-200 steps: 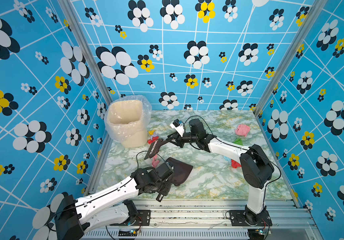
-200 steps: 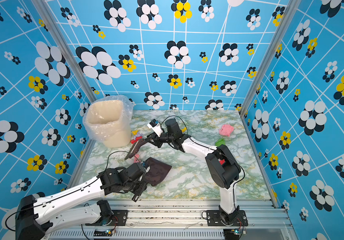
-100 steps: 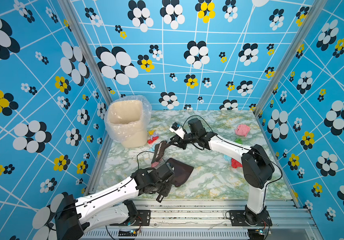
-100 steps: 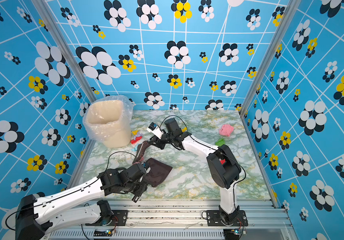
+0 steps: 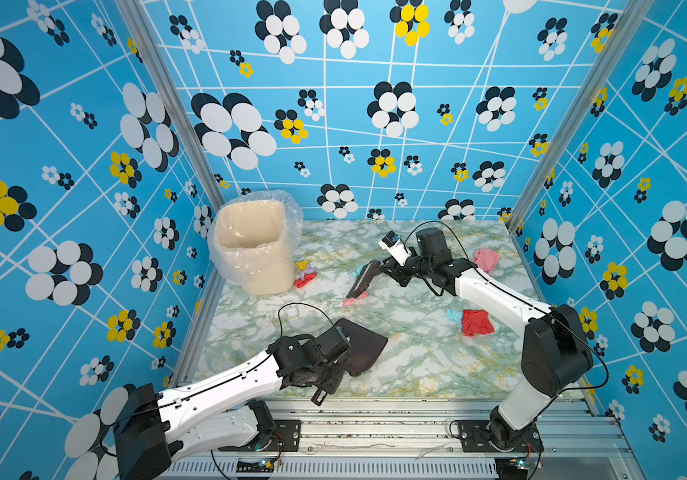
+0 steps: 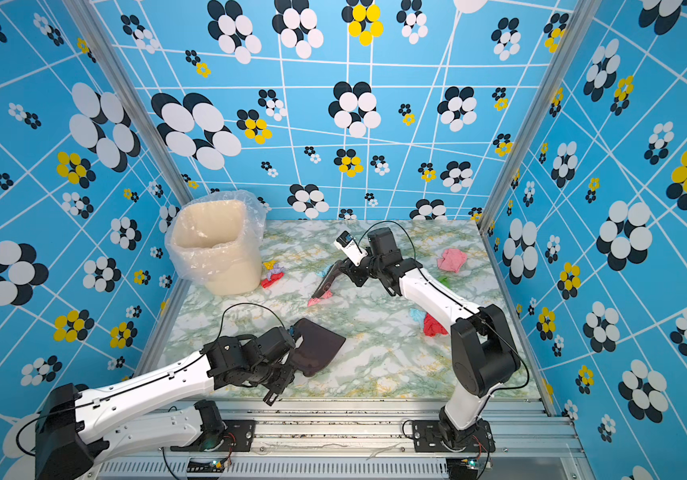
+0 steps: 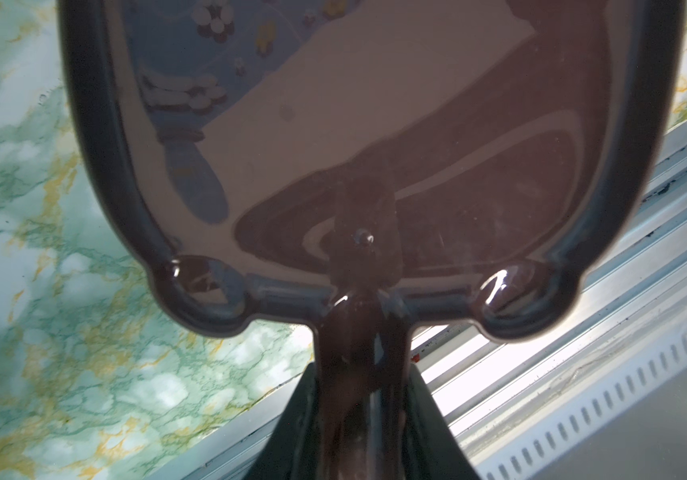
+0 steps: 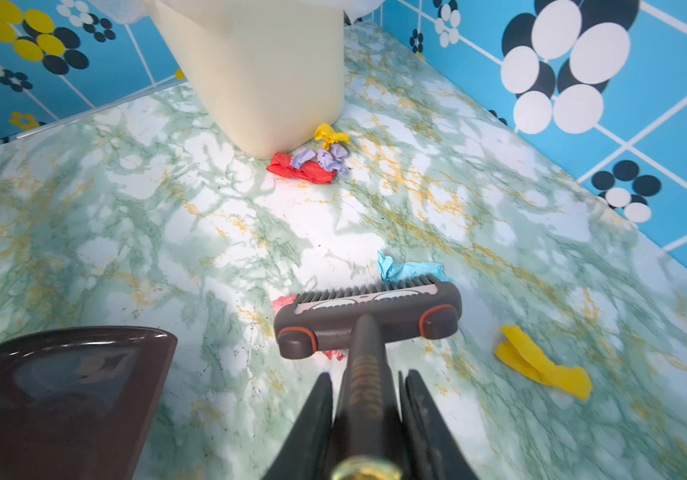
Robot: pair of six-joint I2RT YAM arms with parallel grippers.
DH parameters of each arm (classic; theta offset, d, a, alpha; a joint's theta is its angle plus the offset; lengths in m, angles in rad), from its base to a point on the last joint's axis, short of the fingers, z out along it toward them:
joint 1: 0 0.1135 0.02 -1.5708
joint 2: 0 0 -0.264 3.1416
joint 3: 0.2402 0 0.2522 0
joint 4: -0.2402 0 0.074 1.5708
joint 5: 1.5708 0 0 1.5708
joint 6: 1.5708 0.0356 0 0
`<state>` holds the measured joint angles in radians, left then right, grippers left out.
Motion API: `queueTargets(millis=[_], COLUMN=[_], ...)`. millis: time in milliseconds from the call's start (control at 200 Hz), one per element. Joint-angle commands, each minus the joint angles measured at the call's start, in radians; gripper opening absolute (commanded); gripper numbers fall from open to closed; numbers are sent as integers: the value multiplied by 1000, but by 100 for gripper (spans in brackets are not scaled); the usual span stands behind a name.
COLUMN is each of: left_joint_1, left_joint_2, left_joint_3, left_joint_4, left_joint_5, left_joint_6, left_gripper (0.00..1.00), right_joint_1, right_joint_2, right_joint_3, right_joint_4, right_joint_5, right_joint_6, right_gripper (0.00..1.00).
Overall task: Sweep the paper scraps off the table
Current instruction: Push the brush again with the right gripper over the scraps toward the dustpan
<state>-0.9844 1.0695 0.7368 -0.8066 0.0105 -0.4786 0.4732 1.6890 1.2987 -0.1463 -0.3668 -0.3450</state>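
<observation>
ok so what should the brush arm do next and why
Probably move the brush farther back and right, away from the dustpan. The right fingers are shut on its handle, the pink scrap is caught under its head, the light blue scrap lies just beyond the bristles, and the dustpan sits empty nearby.

You're running this in a lab-style robot test cell, no question. Blue printed wall panels with black, white and yellow flowers point(image 5: 375, 62) box in a desk with a white, green and yellow marble-vein top point(image 5: 416, 365), and bare aluminium posts point(image 5: 169, 104) hold the corners. Your white-and-black left arm point(image 5: 225, 382) and right arm point(image 5: 495, 297) are bolted through black base plates point(image 5: 495, 436) onto a slotted aluminium rail point(image 5: 375, 417) along the front edge, proper bench-rig stuff. A cream plastic waste bin with a clear liner point(image 5: 258, 249) stands in the back left corner.
</observation>
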Motion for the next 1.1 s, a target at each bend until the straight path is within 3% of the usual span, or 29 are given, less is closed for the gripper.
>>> queueTargets(millis=[0, 235, 705, 849, 1094], left_joint_1=[-8, -7, 1, 12, 54], left_joint_2=[7, 50, 206, 217, 263], left_joint_3=[43, 61, 102, 93, 88], left_joint_4=[-6, 6, 70, 85, 106], left_joint_5=[4, 0, 5, -29, -31], left_joint_6=[27, 49, 57, 28, 21], left_gripper=[0, 0, 0, 0, 0], right_joint_1=[-9, -21, -21, -13, 46], right_joint_2=[-57, -118, -121, -97, -88], right_joint_3=[-13, -14, -50, -32, 2], right_joint_4=[-13, 49, 219, 219, 172], right_joint_5=[59, 67, 269, 302, 405], right_joint_6=[-24, 53, 454, 498, 448], right_gripper=[0, 0, 0, 0, 0])
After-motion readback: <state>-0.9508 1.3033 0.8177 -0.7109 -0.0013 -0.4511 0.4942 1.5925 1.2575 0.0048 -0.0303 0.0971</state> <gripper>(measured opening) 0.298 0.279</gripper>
